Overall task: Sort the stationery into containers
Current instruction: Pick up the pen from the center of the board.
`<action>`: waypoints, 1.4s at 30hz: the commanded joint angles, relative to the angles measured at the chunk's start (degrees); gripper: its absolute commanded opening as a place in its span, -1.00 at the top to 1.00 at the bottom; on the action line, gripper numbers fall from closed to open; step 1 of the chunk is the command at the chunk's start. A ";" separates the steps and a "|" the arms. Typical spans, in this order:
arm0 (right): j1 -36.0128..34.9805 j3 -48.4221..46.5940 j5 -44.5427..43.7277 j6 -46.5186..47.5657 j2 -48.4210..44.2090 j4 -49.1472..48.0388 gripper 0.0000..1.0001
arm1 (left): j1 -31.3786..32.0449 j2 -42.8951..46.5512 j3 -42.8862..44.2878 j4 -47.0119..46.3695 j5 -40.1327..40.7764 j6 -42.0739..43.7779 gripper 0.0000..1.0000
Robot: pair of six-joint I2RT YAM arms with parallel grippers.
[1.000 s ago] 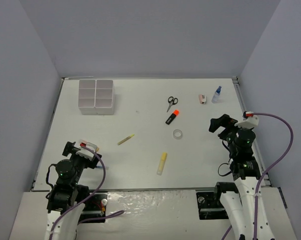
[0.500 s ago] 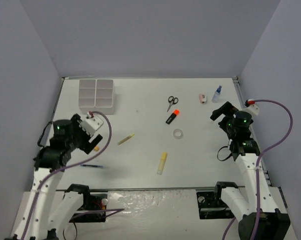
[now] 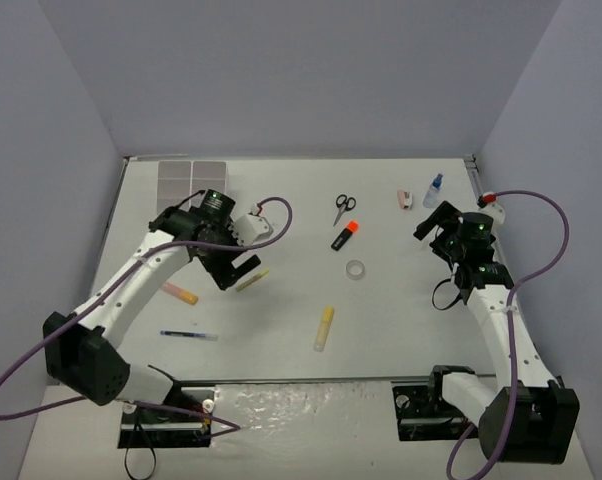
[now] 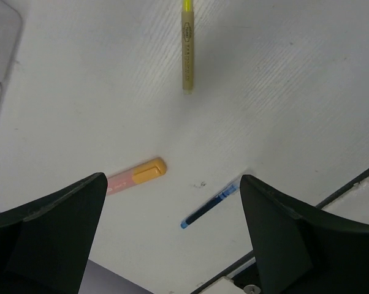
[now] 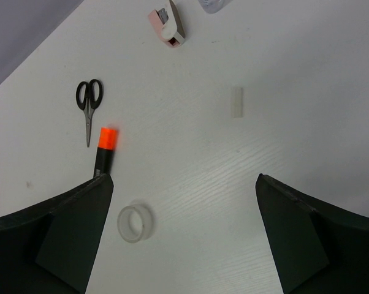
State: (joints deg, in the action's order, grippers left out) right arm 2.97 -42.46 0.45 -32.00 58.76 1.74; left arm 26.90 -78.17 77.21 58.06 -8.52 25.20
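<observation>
From the top view, the white organizer tray (image 3: 189, 174) sits at the far left of the counter (image 3: 281, 310), its near side hidden behind the left arm. The left end effector (image 3: 233, 270) hangs over the counter just beside the thin yellowish pencil (image 3: 251, 280), jaws apart and holding nothing. A pink-and-orange piece (image 3: 179, 293) and a blue pen (image 3: 189, 335) lie nearer the arm's base. Mid-counter are the black-handled scissors (image 3: 344, 207), the orange-black marker (image 3: 345, 234) just in front of them, the clear tape ring (image 3: 356, 268) and, nearer still, the yellow stick (image 3: 324, 327). At the far right the pink piece (image 3: 405, 197) and the small blue-capped bottle (image 3: 434, 189) stand close together. The right end effector (image 3: 427, 226) hovers near them, above the counter.

In the left wrist view, the 2 fingers (image 4: 49, 233) are spread wide with nothing held between them. The pencil lies ahead, the pink-and-orange piece and the blue pen lower down, all untouched. A corner of the tray shows at the upper left.

In the right wrist view, its 2 fingers (image 5: 295, 239) are also wide apart and empty. Scissors, marker and tape ring lie to the left, the pink piece at the top, and a small pale block (image 5: 236, 101) alone right of centre. Only the bottle's base shows at the top edge.
</observation>
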 commanded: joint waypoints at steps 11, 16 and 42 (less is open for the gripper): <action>0.28 -4.30 1.42 1.95 4.42 -2.53 -1.00 | -0.44 -26.88 -1.65 -24.59 -2.07 -6.19 -0.65; 0.28 -3.72 -0.24 2.38 3.85 -2.53 -1.00 | -0.36 -31.68 -1.57 -24.93 -2.72 -6.81 -0.48; 2.77 -17.72 -6.57 6.26 33.33 1.65 0.32 | -3.90 -16.74 1.11 -17.08 -18.45 -9.81 1.00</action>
State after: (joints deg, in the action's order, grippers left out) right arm 4.57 -54.21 -1.84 -27.40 86.91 2.63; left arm 25.42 -104.30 72.87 38.56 -21.25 17.28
